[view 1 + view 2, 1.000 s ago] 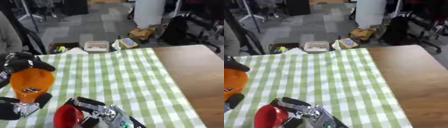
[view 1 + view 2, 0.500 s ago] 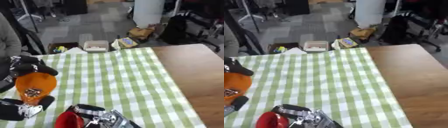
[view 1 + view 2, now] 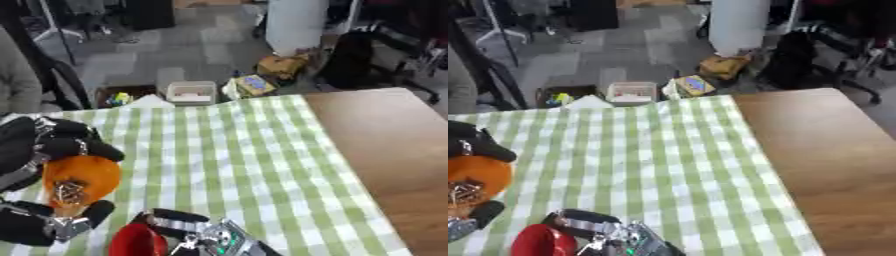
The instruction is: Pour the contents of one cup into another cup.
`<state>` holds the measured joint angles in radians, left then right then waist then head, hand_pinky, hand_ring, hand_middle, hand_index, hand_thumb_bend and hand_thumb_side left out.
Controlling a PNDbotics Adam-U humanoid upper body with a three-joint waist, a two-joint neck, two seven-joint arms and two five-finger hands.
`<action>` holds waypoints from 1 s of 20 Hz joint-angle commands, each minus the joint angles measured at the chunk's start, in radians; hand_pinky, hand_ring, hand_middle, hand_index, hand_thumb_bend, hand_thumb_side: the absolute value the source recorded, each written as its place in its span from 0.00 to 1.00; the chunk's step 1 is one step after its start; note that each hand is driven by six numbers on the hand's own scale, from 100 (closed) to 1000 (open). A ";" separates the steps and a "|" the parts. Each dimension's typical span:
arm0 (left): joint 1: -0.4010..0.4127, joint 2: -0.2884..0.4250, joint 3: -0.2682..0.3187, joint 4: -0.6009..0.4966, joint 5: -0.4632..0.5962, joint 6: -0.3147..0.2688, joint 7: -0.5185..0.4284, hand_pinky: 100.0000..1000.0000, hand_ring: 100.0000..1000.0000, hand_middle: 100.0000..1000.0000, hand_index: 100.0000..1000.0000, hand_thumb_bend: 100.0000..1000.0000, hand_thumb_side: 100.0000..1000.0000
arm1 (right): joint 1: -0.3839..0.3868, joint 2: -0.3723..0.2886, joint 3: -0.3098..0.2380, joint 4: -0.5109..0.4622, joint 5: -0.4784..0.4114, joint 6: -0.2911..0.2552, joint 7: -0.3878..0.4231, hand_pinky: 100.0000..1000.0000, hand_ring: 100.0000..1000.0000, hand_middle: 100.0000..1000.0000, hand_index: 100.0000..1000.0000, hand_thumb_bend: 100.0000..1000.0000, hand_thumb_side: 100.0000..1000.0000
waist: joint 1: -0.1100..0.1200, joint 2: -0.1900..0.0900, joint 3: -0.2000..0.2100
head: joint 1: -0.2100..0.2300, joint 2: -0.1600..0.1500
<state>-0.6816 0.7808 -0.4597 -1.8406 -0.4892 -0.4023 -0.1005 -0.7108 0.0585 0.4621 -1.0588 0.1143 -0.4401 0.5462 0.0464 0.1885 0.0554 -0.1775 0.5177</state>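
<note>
At 8 o'clock, the left hand (image 3: pixel 52 150) grips an orange cup (image 3: pixel 80 180). At 6 o'clock, the right hand (image 3: pixel 188 231) holds a red cup (image 3: pixel 136 242) over the green checked cloth (image 3: pixel 236 155).

Even, soft indoor light, no glare, overall blurred and grainy, faint shadows on the cloth (image 3: pixel 236 155), hands and cups at its near-left edge smeared most.

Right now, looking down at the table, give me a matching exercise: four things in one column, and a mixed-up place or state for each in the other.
Things:
1. orange cup
2. red cup
3. green checked cloth
4. bare wooden tabletop

Places or states:
A. right side of the table
B. held in the left hand, at the left edge
C. spread over the table's left and middle
D. held in the right hand, at the bottom edge

Pairs: 1-B, 2-D, 3-C, 4-A
</note>
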 commanded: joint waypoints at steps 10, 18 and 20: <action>-0.050 -0.017 -0.017 0.065 -0.071 -0.028 -0.018 0.00 0.12 0.29 0.71 0.09 0.00 | -0.013 0.009 0.001 -0.020 -0.001 0.009 -0.020 0.33 0.15 0.04 0.41 0.00 0.00 | 0.001 -0.013 -0.002 | -0.002 -0.010; -0.063 -0.027 -0.027 0.089 -0.144 -0.045 -0.036 0.00 0.12 0.28 0.70 0.17 0.00 | -0.014 0.008 0.000 -0.019 0.000 0.011 -0.023 0.33 0.15 0.04 0.41 0.00 0.00 | 0.001 -0.015 -0.003 | -0.003 -0.007; -0.064 -0.029 -0.029 0.094 -0.159 -0.049 -0.044 0.00 0.12 0.28 0.70 0.17 0.00 | -0.014 0.008 0.000 -0.018 0.000 0.011 -0.023 0.33 0.15 0.04 0.41 0.00 0.00 | 0.002 -0.015 -0.003 | -0.002 -0.004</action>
<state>-0.7237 0.7369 -0.4962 -1.7428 -0.6373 -0.4482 -0.1394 -0.7109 0.0585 0.4623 -1.0593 0.1139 -0.4303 0.5270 0.0459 0.1890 0.0512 -0.1783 0.5176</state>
